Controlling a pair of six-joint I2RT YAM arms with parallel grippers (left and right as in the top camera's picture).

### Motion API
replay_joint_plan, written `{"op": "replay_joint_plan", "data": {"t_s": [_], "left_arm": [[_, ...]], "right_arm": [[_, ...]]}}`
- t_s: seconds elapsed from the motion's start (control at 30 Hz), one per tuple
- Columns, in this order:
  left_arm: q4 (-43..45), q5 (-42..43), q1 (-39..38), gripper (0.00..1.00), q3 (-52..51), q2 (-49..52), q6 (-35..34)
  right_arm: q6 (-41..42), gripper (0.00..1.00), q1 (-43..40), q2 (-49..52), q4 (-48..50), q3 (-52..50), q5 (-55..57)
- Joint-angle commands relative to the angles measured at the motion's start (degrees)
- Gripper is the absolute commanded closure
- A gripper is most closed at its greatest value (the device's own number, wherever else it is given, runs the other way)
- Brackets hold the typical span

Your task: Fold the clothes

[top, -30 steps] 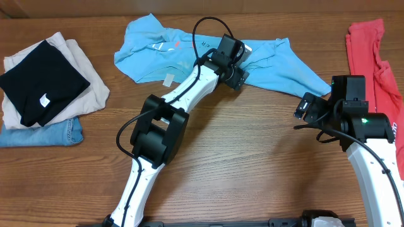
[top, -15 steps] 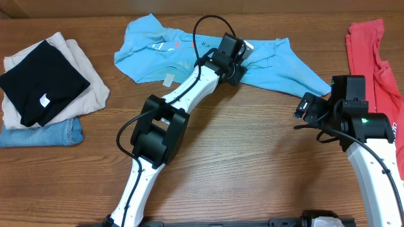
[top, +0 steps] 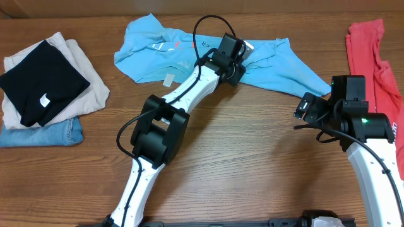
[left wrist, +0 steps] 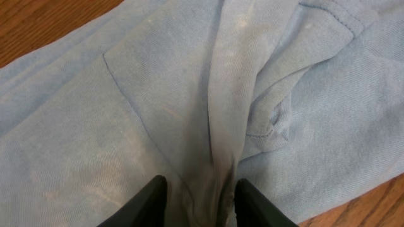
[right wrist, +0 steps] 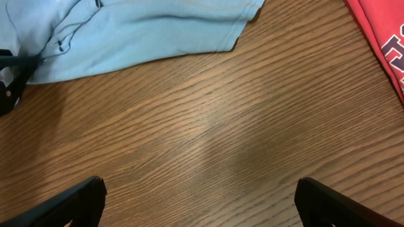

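The light blue T-shirt (top: pixel 278 66) lies crumpled across the far middle of the table, its chest lettering showing at the left end. My left gripper (top: pixel 235 74) is down on its middle. In the left wrist view the two dark fingers straddle a raised fold of the blue cloth (left wrist: pixel 158 113), with the left gripper (left wrist: pixel 201 195) still closing on it. The coral-red T-shirt (top: pixel 369 53) lies at the far right edge. My right gripper (top: pixel 303 108) hangs open over bare wood between the two shirts. The right wrist view shows the blue hem (right wrist: pixel 145 31) and a red corner (right wrist: pixel 385 31).
A stack of folded clothes sits at the left: a black piece (top: pixel 41 82) on a beige one (top: pixel 85 75), over folded denim (top: pixel 57 132). The left arm (top: pixel 158 129) stretches diagonally over the table's middle. Bare wood (top: pixel 252 151) lies in front of the shirts.
The left gripper has partly closed on the blue shirt over the last second. The right arm has stayed put.
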Motion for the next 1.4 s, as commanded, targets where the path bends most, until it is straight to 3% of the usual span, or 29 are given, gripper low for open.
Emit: {"op": "replay_joint_plan", "data": {"t_s": [0.0,0.03,0.27,0.43,0.63,0.77,0.93,1.13,1.37], "left_arm": [[0.24,0.92,-0.28,0.6,0.57,0.52,0.33],[0.28,0.96,-0.31,0.56,0.35,0.55,0.33],[0.42,1.03,-0.52,0.59,0.31,1.92,0.35],[0.81,1.01,-0.52,0.67,0.39,2.03,0.37],[-0.15,0.83,-0.52,0.94,0.44,2.01,0.37],[-3.02,0.39,-0.52,0.96,0.46,0.52,0.35],[-11.69,-0.52,-0.46,0.96,0.46,-7.52,-0.2],[-26.58,-7.21,0.28,0.96,0.46,-20.85,-4.96],[-41.68,-7.69,1.81,0.96,0.46,-32.24,-7.8]], "right_arm": [[0.28,0.0,-0.15,-0.63,0.31,0.92,-0.04],[0.28,0.0,-0.15,-0.63,0.31,0.92,-0.04],[0.28,0.0,-0.15,-0.63,0.31,0.92,-0.04],[0.28,0.0,-0.15,-0.63,0.31,0.92,-0.02],[0.28,0.0,-0.15,-0.63,0.31,0.92,-0.02],[0.28,0.0,-0.15,-0.63,0.31,0.92,-0.02],[0.26,0.0,-0.15,-0.61,0.63,0.92,-0.02],[0.26,0.0,-0.15,0.04,0.92,0.92,-0.02],[0.17,0.0,-0.15,3.56,0.48,0.85,-0.9]]}}
